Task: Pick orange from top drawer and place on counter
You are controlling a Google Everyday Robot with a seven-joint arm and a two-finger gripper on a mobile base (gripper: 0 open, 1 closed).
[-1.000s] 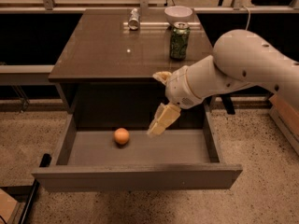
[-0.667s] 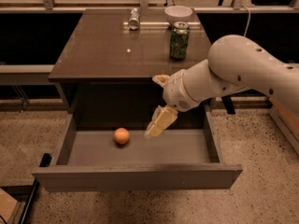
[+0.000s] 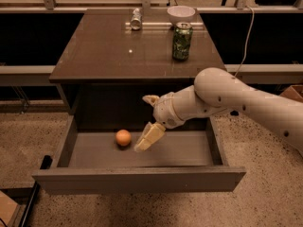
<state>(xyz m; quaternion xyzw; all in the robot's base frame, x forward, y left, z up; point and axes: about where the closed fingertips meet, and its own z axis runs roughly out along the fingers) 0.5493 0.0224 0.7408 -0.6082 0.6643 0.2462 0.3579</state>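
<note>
One orange point(image 3: 123, 137) lies just beside the wide-open, empty end effector point(image 3: 143, 123).

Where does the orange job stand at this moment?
Done: the top drawer is pulled open. In hand: the tool, open, hangs inside the drawer beside the orange, not touching it. Left: grasp the orange, lift it out and set it on the counter, where a green can stands.

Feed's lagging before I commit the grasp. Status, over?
Gripper open, over the top drawer, just right of the orange, not touching. Orange loose on drawer floor. Nothing between them.
</note>
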